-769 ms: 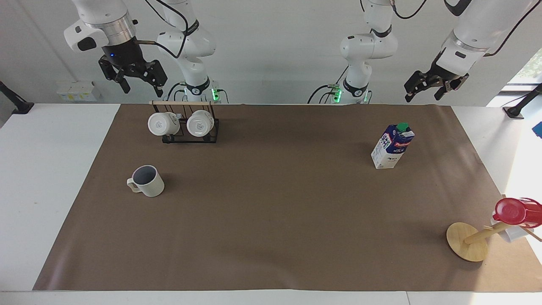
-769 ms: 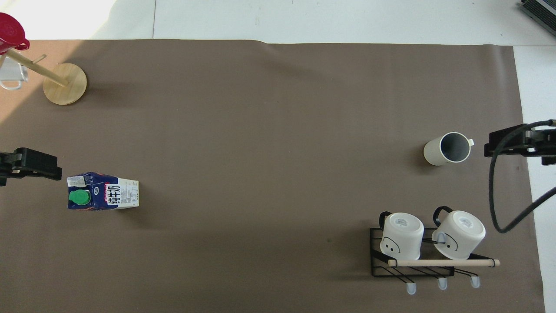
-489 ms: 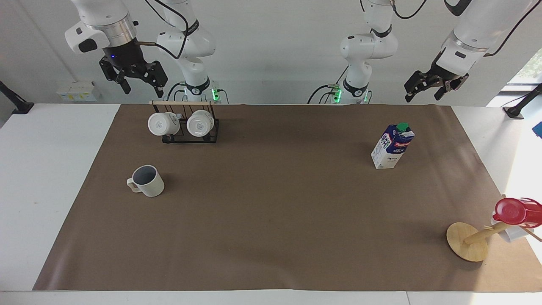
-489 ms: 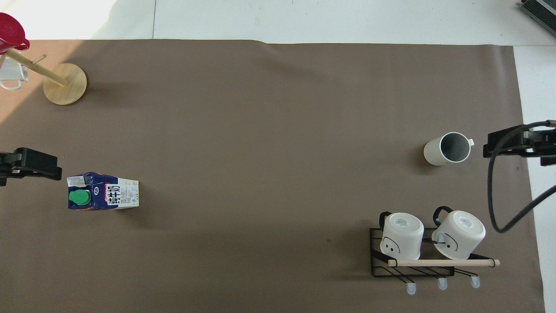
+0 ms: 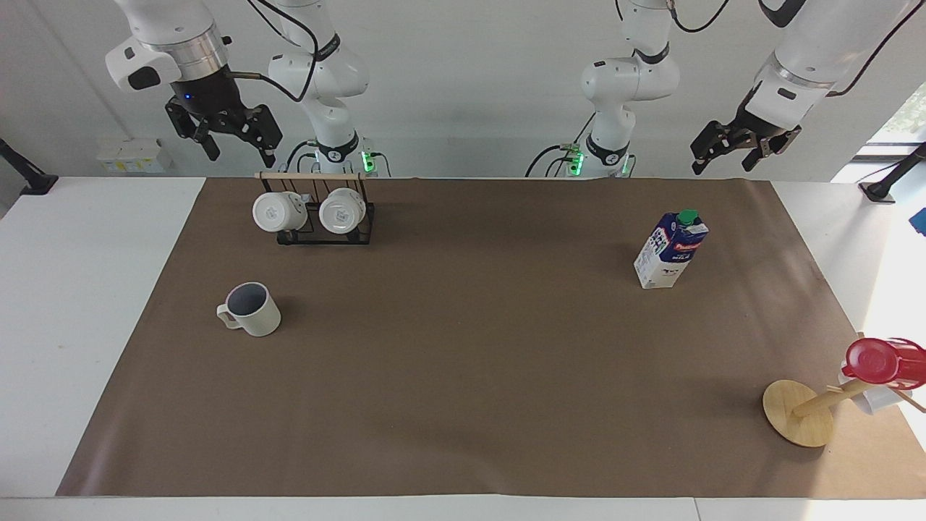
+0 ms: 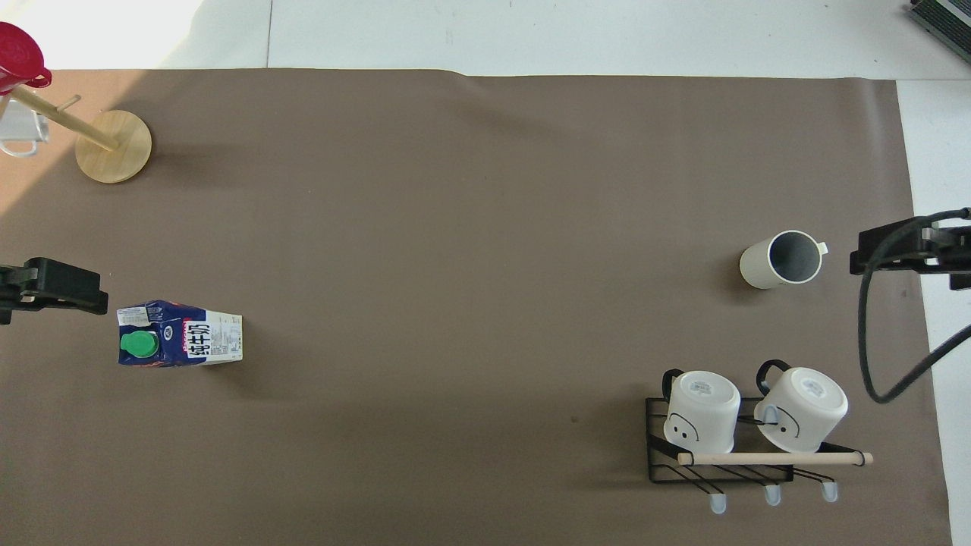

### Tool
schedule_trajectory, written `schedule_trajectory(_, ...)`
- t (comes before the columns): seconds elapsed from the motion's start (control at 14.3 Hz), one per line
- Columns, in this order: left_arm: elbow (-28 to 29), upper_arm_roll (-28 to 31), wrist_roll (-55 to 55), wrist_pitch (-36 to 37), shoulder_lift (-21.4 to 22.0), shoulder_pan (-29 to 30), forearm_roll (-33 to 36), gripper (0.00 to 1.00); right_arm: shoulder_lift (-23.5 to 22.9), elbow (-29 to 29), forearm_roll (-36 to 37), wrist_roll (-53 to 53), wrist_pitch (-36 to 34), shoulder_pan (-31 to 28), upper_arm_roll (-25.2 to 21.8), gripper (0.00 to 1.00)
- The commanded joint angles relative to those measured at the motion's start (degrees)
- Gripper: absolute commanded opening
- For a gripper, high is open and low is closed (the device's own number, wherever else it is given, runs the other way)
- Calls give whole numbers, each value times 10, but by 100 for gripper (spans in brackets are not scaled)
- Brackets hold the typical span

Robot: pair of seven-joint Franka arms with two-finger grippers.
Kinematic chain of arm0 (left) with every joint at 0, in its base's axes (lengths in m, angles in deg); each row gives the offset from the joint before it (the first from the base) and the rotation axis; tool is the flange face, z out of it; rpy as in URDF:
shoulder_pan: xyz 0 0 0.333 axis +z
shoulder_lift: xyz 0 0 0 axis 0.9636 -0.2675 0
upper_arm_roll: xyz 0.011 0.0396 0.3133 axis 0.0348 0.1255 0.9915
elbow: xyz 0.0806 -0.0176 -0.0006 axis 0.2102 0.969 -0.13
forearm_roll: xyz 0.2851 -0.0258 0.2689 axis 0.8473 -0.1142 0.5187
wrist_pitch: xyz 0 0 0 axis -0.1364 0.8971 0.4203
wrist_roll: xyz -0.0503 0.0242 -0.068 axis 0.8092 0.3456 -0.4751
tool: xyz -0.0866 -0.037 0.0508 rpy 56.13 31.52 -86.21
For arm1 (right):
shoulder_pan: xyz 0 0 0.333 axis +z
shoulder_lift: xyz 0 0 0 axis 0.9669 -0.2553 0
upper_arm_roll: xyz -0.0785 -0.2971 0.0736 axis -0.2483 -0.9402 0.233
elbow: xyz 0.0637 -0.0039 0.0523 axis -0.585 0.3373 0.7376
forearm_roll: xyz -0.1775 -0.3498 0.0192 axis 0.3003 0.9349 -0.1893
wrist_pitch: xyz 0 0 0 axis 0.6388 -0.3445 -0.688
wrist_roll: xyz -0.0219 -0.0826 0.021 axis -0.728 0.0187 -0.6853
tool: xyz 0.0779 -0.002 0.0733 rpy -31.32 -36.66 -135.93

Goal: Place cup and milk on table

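Observation:
The cup (image 5: 252, 310), an off-white mug with a greyish-blue inside, stands upright on the table's brown paper sheet (image 5: 463, 376) toward the right arm's end; it also shows in the overhead view (image 6: 781, 259). The milk (image 5: 671, 250), a white and dark blue carton with a green cap, stands upright toward the left arm's end, also in the overhead view (image 6: 180, 334). My right gripper (image 5: 241, 153) is open and empty, raised above the rack's end of the table. My left gripper (image 5: 720, 169) is open and empty, raised above the table's edge near the milk.
A black wire rack (image 5: 318, 230) holding two smooth white mugs stands nearer to the robots than the cup. A wooden mug tree (image 5: 799, 414) with a red cup (image 5: 879, 360) stands at the left arm's end, farther from the robots than the milk.
My right gripper has hardly moved. The left gripper, the cup and the milk have not moved.

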Motion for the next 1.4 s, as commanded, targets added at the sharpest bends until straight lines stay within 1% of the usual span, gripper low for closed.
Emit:
schedule_trajectory(0.0, -8, -4, 4, 11, 0, 8, -5, 100, 13, 15, -6, 12, 6, -7, 0, 100)
schedule_trajectory(0.91, -8, 0, 3, 10, 0, 9, -5, 100, 14, 15, -7, 18, 2, -7, 1, 100)
schedule_trajectory(1.05, -8, 0, 3, 10, 0, 8, -5, 100, 11, 13, -5, 17, 10, -7, 1, 100)
schedule_trajectory(1.26, -8, 0, 3, 10, 0, 9, -5, 100, -6, 8, 5, 18, 13, -7, 2, 100)
schedule_trajectory(1.33, -8, 0, 3, 11, 0, 9, -5, 100, -14, -4, 5, 18, 16, -8, 2, 100)
